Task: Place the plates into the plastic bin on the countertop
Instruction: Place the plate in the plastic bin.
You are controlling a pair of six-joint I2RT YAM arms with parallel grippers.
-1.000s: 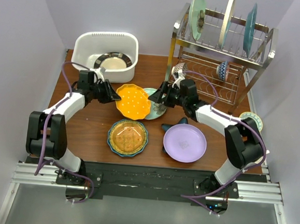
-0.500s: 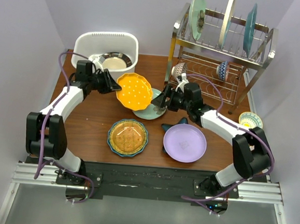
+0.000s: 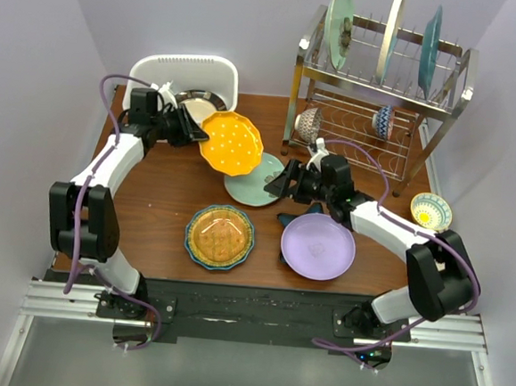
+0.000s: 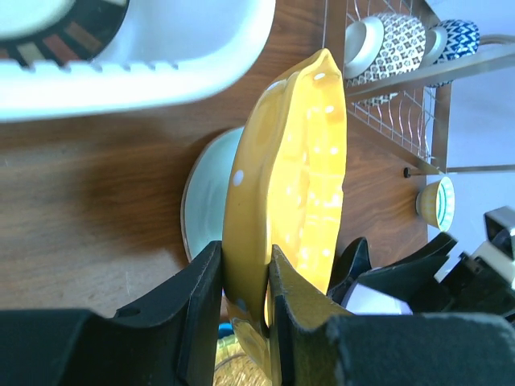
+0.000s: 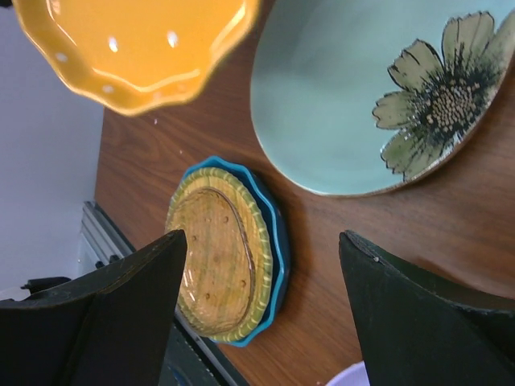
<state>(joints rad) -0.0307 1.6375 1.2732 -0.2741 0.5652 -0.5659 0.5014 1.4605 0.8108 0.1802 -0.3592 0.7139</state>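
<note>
1. One plate, the orange scalloped plate [image 3: 231, 143], is up off the table [image 3: 164, 199]. The left gripper [image 3: 194, 133] holds it, and in the wrist view both fingers [image 4: 201, 305] are clamped on its rim.
2. The plate hangs tilted, its free edge pointing away from the fingers toward the right arm and overlapping the teal flower plate [image 3: 252, 191] below.
3. The plastic bin [image 3: 183, 62] lies to the left of the held plate and farther back. Its near right corner sits just beside the plate's far rim, so the plate is outside the bin.
4. A black-rimmed cream plate [image 3: 193, 106] already lies inside the bin.
5. We judge that the next move must carry the plate left and back over the ridged rim, then lower it. The left arm is the nearer one to the bin.
6. The right gripper [image 3: 275, 184] hovers beside the teal flower plate with its fingers spread wide and empty. The amber plate [image 3: 220, 236] and lavender plate [image 3: 318, 246] wait on the table.
</note>
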